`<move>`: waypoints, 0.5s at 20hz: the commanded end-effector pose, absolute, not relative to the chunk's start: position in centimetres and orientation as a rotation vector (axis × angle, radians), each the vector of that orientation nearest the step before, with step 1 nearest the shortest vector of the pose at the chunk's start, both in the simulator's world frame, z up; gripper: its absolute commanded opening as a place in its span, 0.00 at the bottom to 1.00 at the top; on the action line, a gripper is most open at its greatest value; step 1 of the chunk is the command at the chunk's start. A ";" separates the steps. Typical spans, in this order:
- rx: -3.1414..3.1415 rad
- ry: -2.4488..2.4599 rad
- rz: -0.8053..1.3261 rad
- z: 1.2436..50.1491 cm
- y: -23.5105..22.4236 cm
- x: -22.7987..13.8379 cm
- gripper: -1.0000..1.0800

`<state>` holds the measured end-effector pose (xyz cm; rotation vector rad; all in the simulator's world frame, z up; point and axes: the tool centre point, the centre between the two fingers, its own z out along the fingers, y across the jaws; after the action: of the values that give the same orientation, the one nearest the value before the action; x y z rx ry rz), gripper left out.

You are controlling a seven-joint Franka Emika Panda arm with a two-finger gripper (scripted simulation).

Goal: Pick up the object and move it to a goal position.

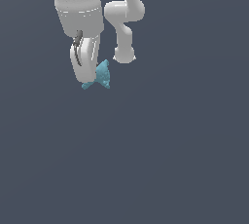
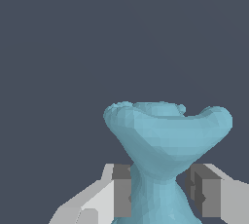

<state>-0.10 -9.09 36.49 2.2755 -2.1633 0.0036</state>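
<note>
Object, the small teal-blue piece with a pinched waist, sits between the 2 fingers of the gripper, and the wrist view shows this best. Going left to right there: the left finger pad lies against or just beside the narrow waist, the waist itself fills the middle, and the right finger pad stands just beside it with a thin dark sliver that may be a gap. So the jaws are narrow, drawn in around the waist, though whether both pads press firmly I cannot tell. The flared lobe of the piece spreads out beyond the fingertips.

In the exterior view, again left to right, the gripper hangs down from the arm, and the object pokes out at its tip toward the exterior view's right; the arm's far links stand behind.

My judgement: reaching and closing look done or nearly so. Whether the piece is off the floor cannot be told, since the plain ground gives no shadow or contact cue. No goal marker shows in either view, so the carry to the goal seems wholly left to do.
</note>
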 end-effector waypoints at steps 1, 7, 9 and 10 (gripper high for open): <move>2.276 -2.162 0.002 38.9 -9.0 0.2 0.00; 2.278 -2.161 0.001 43.5 -8.9 1.0 0.00; 2.279 -2.161 0.001 44.6 -8.8 1.2 0.00; 2.280 -2.160 0.001 45.1 -8.8 1.3 0.00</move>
<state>1.19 -8.83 44.28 2.2793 -2.1613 0.0022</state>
